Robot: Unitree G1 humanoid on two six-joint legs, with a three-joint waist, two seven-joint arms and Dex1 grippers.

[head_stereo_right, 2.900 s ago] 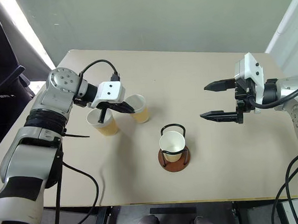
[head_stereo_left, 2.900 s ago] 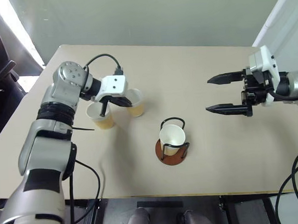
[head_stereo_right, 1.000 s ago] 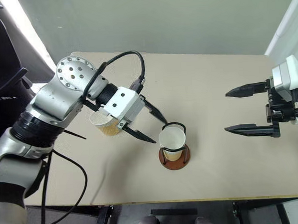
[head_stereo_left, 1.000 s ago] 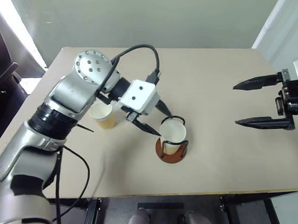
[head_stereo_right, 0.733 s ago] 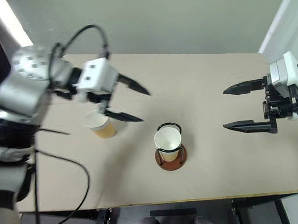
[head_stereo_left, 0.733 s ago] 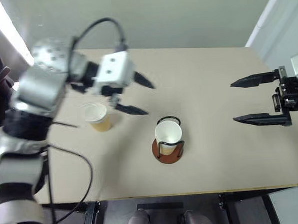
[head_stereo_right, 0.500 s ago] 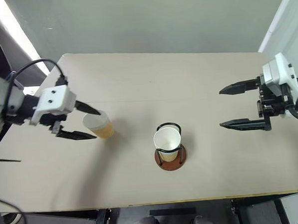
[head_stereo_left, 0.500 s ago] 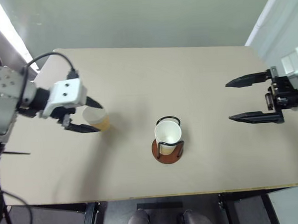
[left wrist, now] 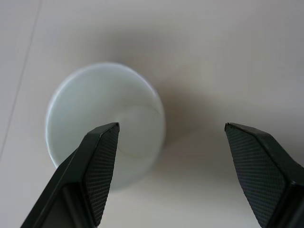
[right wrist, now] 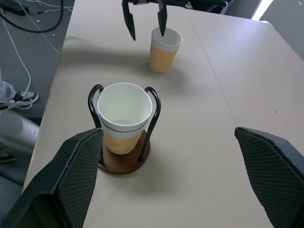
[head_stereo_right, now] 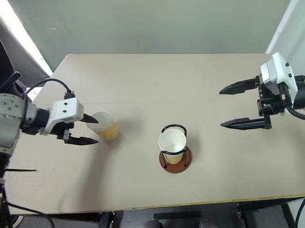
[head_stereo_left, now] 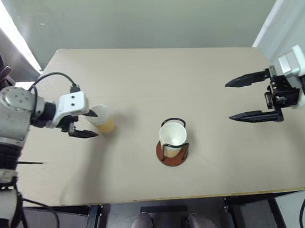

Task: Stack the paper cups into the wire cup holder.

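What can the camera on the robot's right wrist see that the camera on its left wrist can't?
Right wrist view alone: the wire cup holder with stacked cups nested inside it, the right hand with its fingers spread wide, and the floor beside the table.

Left wrist view alone: a look straight down into the loose paper cup, to its white bottom.

Both: that loose cup, standing upright on the tan table, with the open left hand poised over its rim, not touching.

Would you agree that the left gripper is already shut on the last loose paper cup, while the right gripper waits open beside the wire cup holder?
Not quite. The left gripper is open, one finger over the mouth of the loose paper cup and the other outside it, without closing on it; the left wrist view shows the wide gap. The rest holds: the right gripper waits open to the side of the wire cup holder.
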